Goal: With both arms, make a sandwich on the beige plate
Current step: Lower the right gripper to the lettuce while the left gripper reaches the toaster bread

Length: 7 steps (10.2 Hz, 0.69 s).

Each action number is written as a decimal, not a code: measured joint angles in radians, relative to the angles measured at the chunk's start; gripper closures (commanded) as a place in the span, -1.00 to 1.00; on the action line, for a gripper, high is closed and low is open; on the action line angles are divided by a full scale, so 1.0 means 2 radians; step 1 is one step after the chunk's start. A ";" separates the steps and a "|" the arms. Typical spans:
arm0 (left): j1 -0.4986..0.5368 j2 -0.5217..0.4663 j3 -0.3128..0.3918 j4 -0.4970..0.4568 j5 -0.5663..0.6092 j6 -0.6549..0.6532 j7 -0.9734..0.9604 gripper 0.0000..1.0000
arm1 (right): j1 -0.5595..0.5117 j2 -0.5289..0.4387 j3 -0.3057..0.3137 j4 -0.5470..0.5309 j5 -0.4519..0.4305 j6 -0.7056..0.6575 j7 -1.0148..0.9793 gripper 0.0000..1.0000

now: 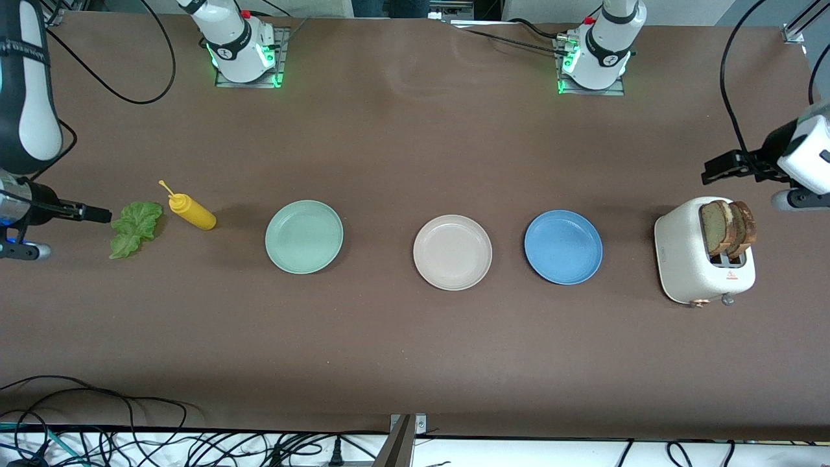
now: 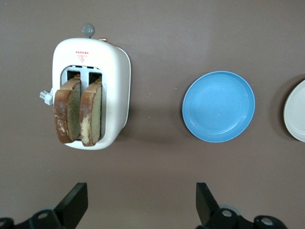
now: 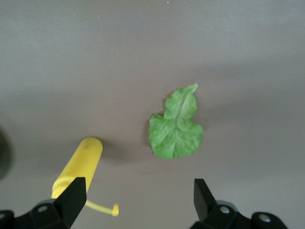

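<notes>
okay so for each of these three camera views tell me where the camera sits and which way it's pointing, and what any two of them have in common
Front view: high across the table, facing both arm bases; shows the beige plate and both arms.
Left wrist view: on the left arm, looking down at the toaster holding two bread slices; the open left end effector shows.
Right wrist view: on the right arm, looking down at the lettuce leaf and yellow bottle; the open right end effector shows.
Shared: front and left wrist both show the blue plate.

White arms [image 1: 237,39], black bands, black cables
</notes>
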 measured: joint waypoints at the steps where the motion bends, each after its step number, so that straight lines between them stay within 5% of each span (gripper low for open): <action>1: 0.011 0.012 0.000 0.001 0.001 0.012 0.015 -1.00 | 0.000 0.003 -0.002 -0.025 0.000 0.031 0.000 -1.00; 4: 0.029 0.063 0.000 0.000 0.003 0.057 0.048 -1.00 | 0.000 0.011 -0.018 -0.095 -0.006 0.091 0.000 -1.00; 7: 0.028 0.087 -0.003 -0.019 0.037 0.094 0.042 -0.98 | 0.000 0.022 -0.027 -0.104 -0.013 0.096 0.000 -1.00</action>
